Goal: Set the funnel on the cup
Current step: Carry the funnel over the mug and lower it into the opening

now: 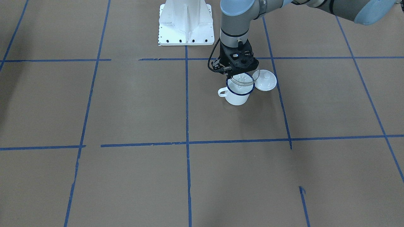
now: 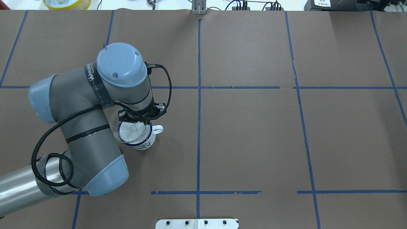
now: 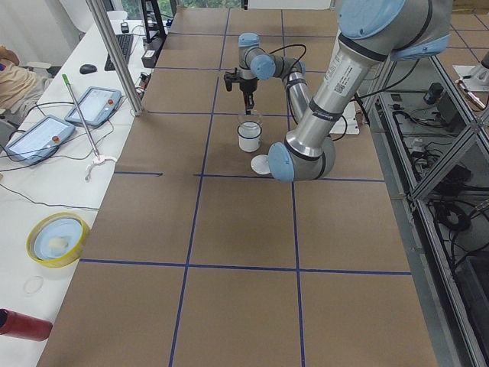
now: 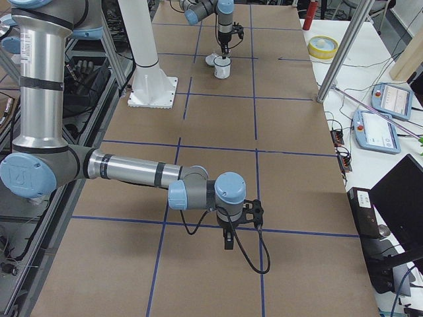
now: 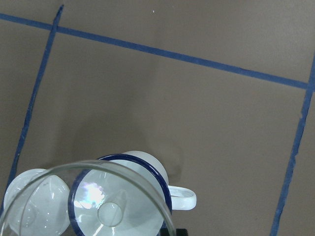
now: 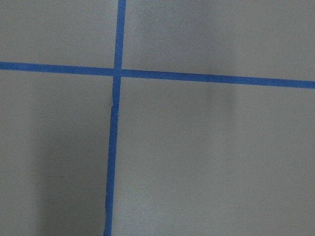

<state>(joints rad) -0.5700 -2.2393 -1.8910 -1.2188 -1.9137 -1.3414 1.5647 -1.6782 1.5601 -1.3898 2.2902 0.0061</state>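
The white mug (image 1: 237, 97) with a dark blue rim stands on the brown table, its handle toward the view's left. My left gripper (image 1: 234, 75) is shut on the rim of the clear funnel (image 1: 243, 80) and holds it just above the mug's mouth, offset a little toward the lid. In the left wrist view the funnel (image 5: 112, 214) fills the lower left, with the mug (image 5: 140, 155) below it. From overhead the funnel (image 2: 128, 131) overlaps the mug (image 2: 144, 144). My right gripper (image 4: 228, 241) hangs over bare table far away; I cannot tell whether it is open.
A round white knobbed lid (image 1: 265, 80) lies on the table beside the mug. The robot's white base (image 1: 186, 23) stands behind it. Blue tape lines (image 1: 187, 104) divide the brown table. The left arm's elbow (image 2: 79, 127) hangs over the table next to the mug.
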